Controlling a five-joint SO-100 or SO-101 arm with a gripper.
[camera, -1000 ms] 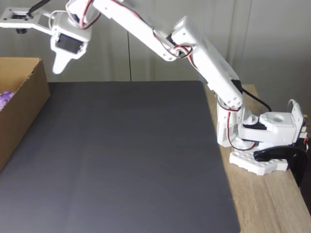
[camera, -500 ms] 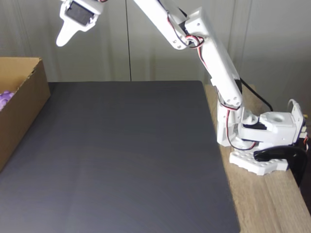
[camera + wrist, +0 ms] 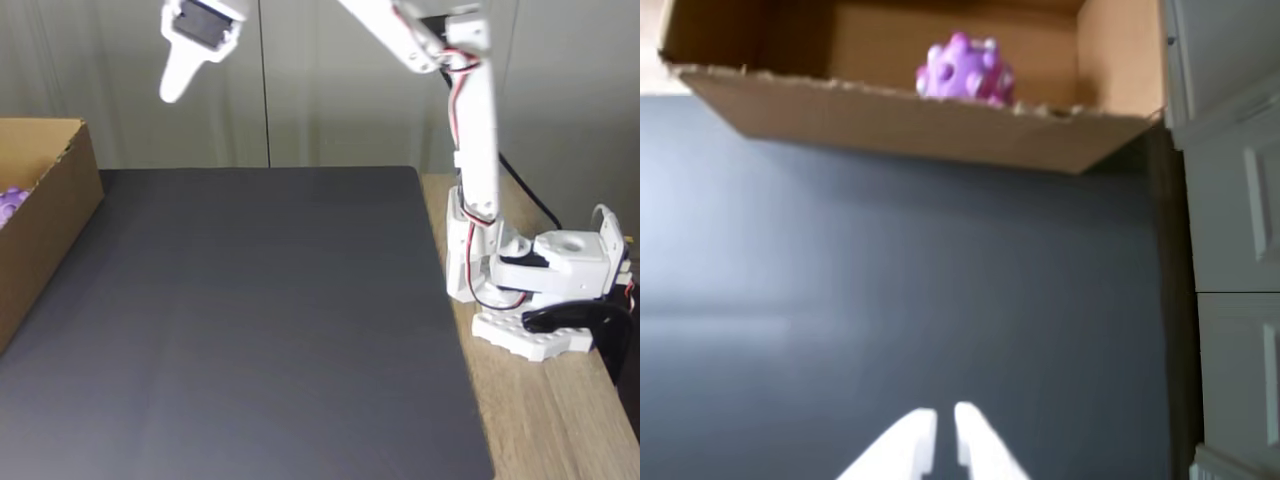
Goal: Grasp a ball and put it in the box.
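Observation:
The ball (image 3: 962, 70), purple and pink with rounded bumps, lies inside the brown cardboard box (image 3: 900, 120) at the top of the wrist view. In the fixed view a sliver of the ball (image 3: 8, 203) shows at the left edge, inside the box (image 3: 50, 215). My gripper (image 3: 944, 412) enters the wrist view from the bottom, its white fingers nearly together with nothing between them. In the fixed view the gripper (image 3: 172, 92) hangs high above the black mat, to the right of the box and well apart from it.
A black mat (image 3: 250, 320) covers most of the table. The arm's white base (image 3: 530, 290) stands on the wooden strip (image 3: 560, 420) at the right. White cabinet doors (image 3: 1230, 200) run along the right of the wrist view.
The arm has risen and swung right, away from above the box. The jaw, already shut one second ago, is still nearly shut.

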